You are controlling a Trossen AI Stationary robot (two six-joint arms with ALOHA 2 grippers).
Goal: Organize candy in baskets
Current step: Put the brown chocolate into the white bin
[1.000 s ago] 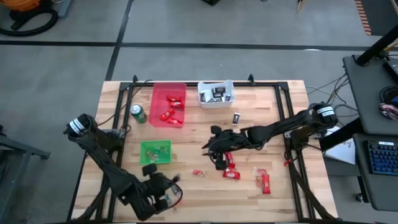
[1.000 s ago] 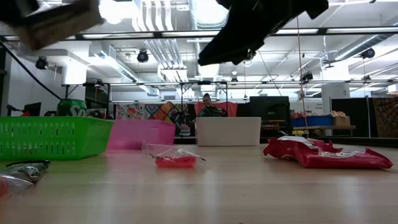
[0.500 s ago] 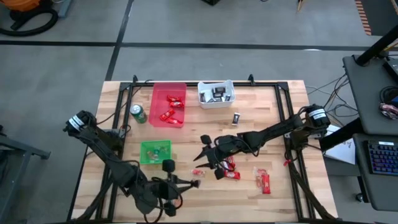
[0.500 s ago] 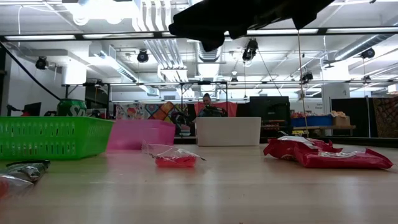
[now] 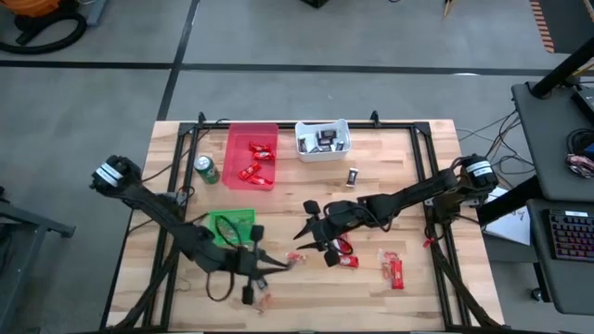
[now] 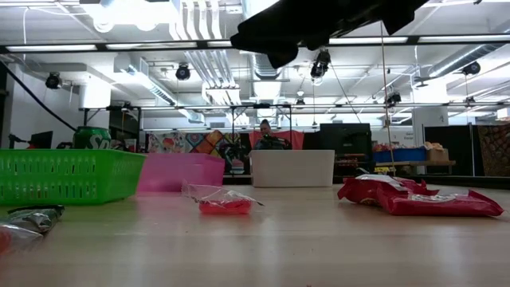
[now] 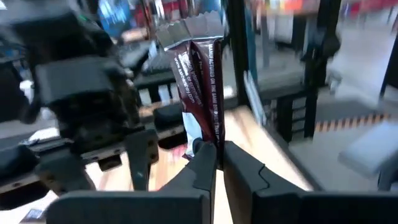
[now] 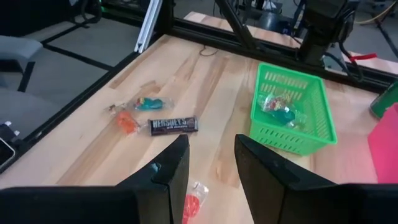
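Left gripper (image 7: pixel 216 163) is pinched tight on a dark brown mini bar (image 7: pixel 200 87), holding it upright, lower middle of the high view. Right gripper (image 8: pixel 208 163) hovers mid-table with fingers spread, holding nothing. Green basket (image 5: pixel 231 226) sits left of centre, red basket (image 5: pixel 252 156) and white basket (image 5: pixel 322 140) up top.

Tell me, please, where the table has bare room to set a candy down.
Bare wood lies right of the white basket toward the table's far right corner, and along the near right edge past the red bars. The strip near the green basket is crowded: loose sweets, the left gripper shut on a dark bar, and the open right gripper.
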